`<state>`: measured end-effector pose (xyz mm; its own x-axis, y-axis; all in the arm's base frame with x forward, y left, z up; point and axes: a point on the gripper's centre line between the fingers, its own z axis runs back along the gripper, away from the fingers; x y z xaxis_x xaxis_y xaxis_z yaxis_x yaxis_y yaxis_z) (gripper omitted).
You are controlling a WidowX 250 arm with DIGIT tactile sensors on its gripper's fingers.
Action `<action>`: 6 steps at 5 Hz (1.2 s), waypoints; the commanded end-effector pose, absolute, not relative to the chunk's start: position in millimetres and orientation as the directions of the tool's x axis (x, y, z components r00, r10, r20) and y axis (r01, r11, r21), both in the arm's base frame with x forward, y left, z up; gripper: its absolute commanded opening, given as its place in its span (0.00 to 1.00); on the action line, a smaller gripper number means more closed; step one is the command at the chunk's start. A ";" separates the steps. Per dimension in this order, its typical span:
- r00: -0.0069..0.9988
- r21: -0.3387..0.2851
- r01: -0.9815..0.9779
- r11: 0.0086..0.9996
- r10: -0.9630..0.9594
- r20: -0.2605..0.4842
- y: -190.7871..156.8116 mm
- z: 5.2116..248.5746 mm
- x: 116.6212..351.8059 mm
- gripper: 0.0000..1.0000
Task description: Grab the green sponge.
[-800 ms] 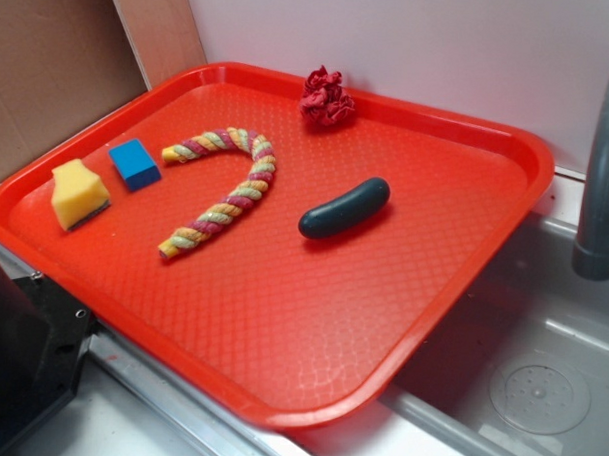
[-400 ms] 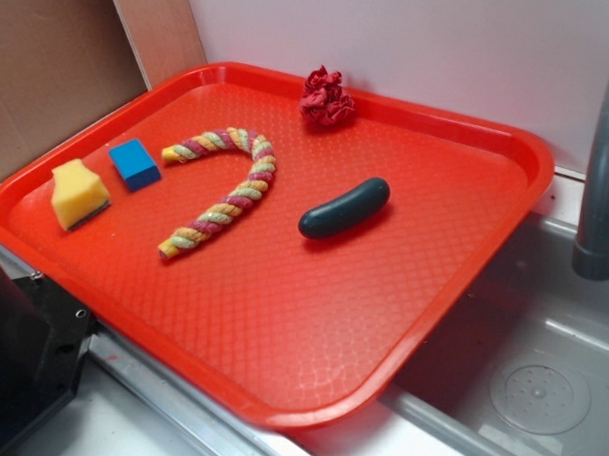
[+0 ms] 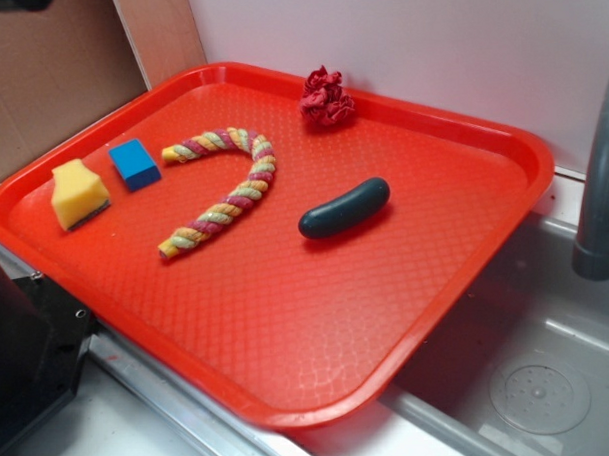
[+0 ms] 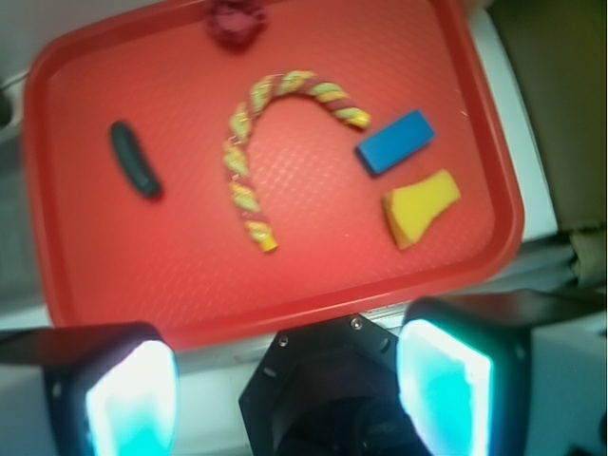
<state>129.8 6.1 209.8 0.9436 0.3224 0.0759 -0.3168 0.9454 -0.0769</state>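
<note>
The green sponge [image 3: 79, 193] is a yellow foam block with pinched sides and a thin dark layer underneath. It lies near the left rim of the red tray [image 3: 438, 313]. In the wrist view the sponge [image 4: 420, 206] lies at the right of the tray [image 4: 285, 318], far below and ahead of my gripper [image 4: 290, 389]. The gripper is open, its two pads [image 4: 133, 399] wide apart with nothing between them. It hangs high over the tray's near edge. In the exterior view only a dark sliver shows at the top left corner.
A blue block [image 3: 134, 163] lies right beside the sponge. A curved striped rope [image 3: 223, 186], a dark green sausage-shaped object [image 3: 344, 209] and a crumpled red cloth [image 3: 326, 97] also lie on the tray. The black robot base [image 3: 24, 348] stands front left, with a sink [image 3: 530, 380] and faucet [image 3: 599, 198] at right.
A dark sliver has come into the top left corner of the exterior view. Nothing on the tray has moved.
</note>
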 end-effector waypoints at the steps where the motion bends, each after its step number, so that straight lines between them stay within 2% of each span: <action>1: 0.720 -0.132 -0.673 0.728 0.685 0.109 42.9 178.7 142.4 1.00; 2: 0.549 -0.084 -0.824 0.560 0.827 0.120 67.1 154.7 146.4 1.00; 3: 0.462 -0.036 -0.882 0.471 0.876 0.135 75.2 137.6 135.3 1.00; 4: 0.409 0.031 -0.912 0.409 0.902 0.139 84.6 115.6 126.9 1.00; 5: 0.383 0.091 -0.924 0.372 0.907 0.175 93.6 85.2 130.1 1.00; 6: 0.374 0.115 -0.927 0.358 0.907 0.195 98.6 65.8 137.9 1.00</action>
<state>141.1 97.8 58.0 0.3666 0.9131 0.1782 -0.9288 0.3480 0.1276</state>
